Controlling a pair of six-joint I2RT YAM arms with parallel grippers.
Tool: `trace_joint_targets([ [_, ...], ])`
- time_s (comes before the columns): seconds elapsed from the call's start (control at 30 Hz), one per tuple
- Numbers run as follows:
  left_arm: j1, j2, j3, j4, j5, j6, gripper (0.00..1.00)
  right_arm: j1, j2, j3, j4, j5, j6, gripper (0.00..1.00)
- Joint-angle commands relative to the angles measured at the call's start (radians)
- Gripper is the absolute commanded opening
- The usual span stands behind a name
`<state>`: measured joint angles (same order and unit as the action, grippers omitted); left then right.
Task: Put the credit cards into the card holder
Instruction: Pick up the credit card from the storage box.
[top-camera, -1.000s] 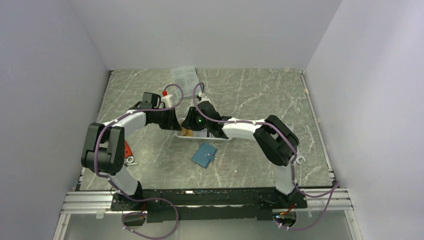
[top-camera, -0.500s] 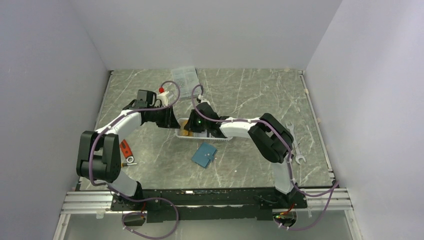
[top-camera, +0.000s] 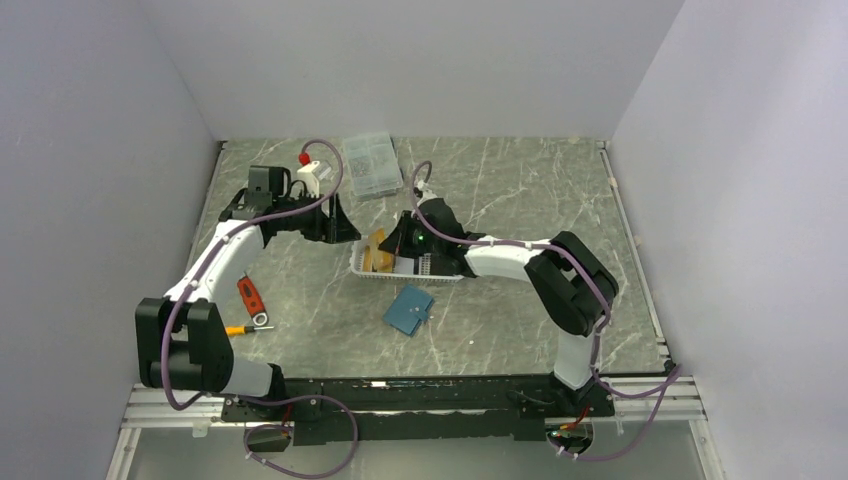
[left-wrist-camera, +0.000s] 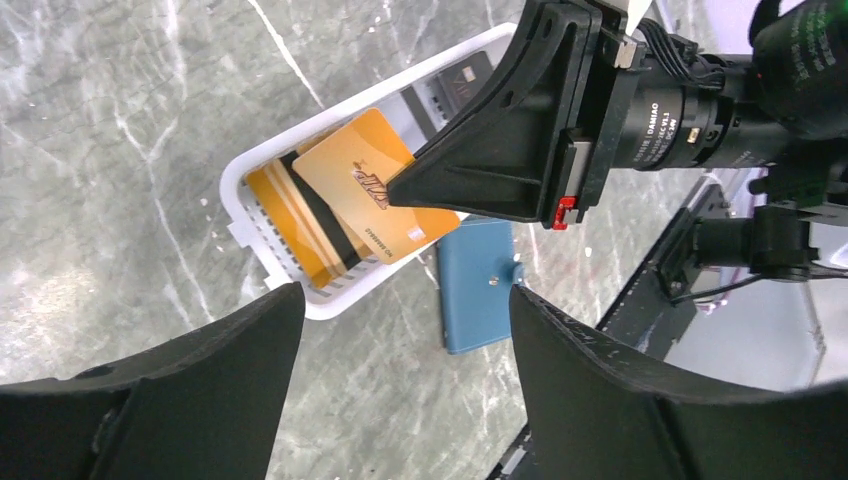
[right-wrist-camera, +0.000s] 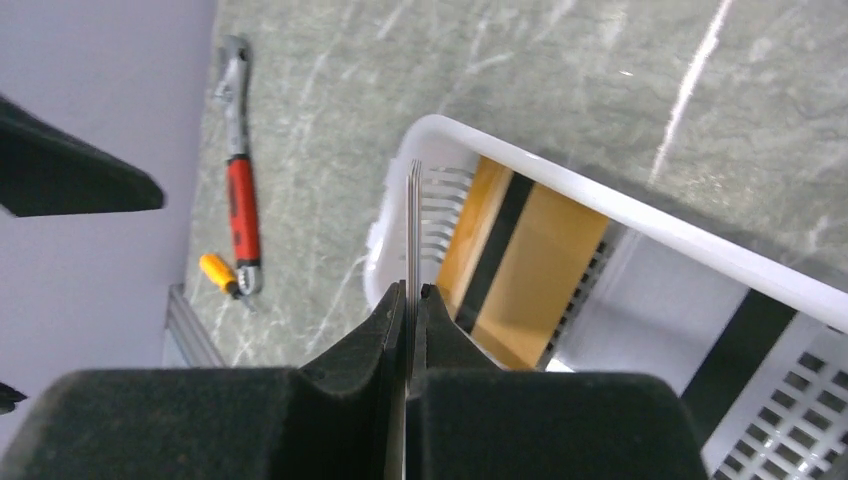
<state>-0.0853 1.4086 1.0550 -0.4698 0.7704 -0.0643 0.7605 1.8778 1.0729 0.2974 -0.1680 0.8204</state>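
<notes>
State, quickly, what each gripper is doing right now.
Left gripper: open, holding nothing.
Right gripper: closed on a yellow-gold credit card.

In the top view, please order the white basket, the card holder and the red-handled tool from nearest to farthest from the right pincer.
1. White basket: directly under the right pincer, which grips a gold card.
2. Card holder: beside the basket, toward the bases.
3. Red-handled tool: far left.

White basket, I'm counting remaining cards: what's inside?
A gold black-striped card lies inside, a dark card beyond. The gold card in the right hand covers part; anything underneath is hidden.
</notes>
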Motion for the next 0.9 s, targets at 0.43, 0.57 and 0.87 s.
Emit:
trace_joint_targets([
  [0.43, 0.056, -0.07, -0.086, 0.159, 0.311, -0.092, 0.74, -0.018, -0.158, -0.07, 0.38, -0.253, 0.084, 0.0],
  [0.57, 0.066, -0.102, -0.133, 0.256, 0.334, -0.164, 0.63, -0.018, -0.169, -0.073, 0.393, -0.254, 0.094, 0.0],
  [0.87, 0.068, -0.1, -0.152, 0.326, 0.365, -0.236, 0.36, -0.018, -0.142, -0.058, 0.438, -0.272, 0.132, 0.0],
])
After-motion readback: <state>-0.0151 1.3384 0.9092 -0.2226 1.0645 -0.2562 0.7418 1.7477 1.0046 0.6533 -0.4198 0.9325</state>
